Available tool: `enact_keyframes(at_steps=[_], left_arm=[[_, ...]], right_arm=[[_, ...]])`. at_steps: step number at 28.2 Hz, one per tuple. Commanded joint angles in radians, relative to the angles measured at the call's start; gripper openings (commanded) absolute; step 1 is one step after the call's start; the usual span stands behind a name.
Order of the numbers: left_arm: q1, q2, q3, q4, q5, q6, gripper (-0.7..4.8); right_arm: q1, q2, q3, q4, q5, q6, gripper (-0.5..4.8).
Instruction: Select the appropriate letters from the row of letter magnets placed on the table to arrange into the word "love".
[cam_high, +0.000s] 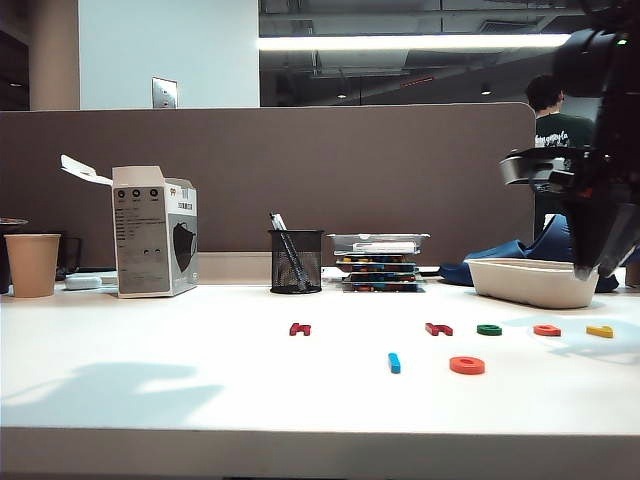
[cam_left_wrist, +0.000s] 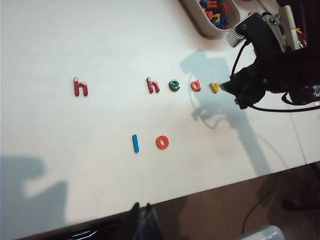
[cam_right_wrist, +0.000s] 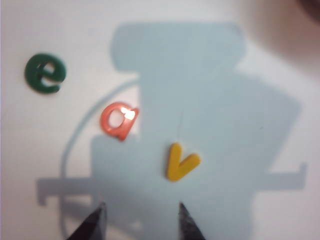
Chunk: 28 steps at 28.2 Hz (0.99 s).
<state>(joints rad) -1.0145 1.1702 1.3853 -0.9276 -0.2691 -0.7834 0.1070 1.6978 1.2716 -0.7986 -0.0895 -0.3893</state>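
On the white table (cam_high: 150, 380) the blue bar (cam_high: 394, 362) and the orange ring (cam_high: 467, 365) lie side by side in front of the row. The row holds two dark red letters (cam_high: 300, 328) (cam_high: 438, 328), the green rounded letter (cam_high: 489, 329), an orange-red letter (cam_high: 547, 330) and the yellow V (cam_high: 600, 331). My right gripper (cam_right_wrist: 140, 207) hangs open above the yellow V (cam_right_wrist: 180, 162), with nothing between its fingers. My left gripper (cam_left_wrist: 142, 206) is shut and empty, near the table's front edge, far from the letters.
A white tray (cam_high: 535, 282) of spare letters stands behind the row's right end. Further back stand a mesh pen holder (cam_high: 296, 261), a stack of flat cases (cam_high: 380, 262), an open carton (cam_high: 152, 232) and a paper cup (cam_high: 32, 264).
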Motion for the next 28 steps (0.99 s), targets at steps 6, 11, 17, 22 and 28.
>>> enact_keyframes(at_steps=[6,11,17,22,28], left_arm=[[-0.002,-0.003,0.003,0.008,-0.004,-0.002,-0.05],[-0.002,-0.003,0.003,0.008,-0.003,-0.002,-0.05],[-0.002,-0.003,0.002,0.008,-0.003,-0.002,-0.05],[-0.002,-0.002,0.003,0.008,-0.003,-0.002,-0.05],[-0.002,-0.002,0.003,0.008,-0.003,-0.002,-0.05]], right_arm=[[-0.034,0.068,0.003,0.082,-0.048,-0.056,1.48],[-0.035,0.109,0.003,0.1,-0.043,-0.058,1.48],[-0.035,0.132,0.003,0.106,-0.042,-0.06,1.48],[-0.047,0.145,0.003,0.123,-0.041,-0.061,1.48],[-0.051,0.166,0.003,0.126,-0.044,-0.061,1.48]])
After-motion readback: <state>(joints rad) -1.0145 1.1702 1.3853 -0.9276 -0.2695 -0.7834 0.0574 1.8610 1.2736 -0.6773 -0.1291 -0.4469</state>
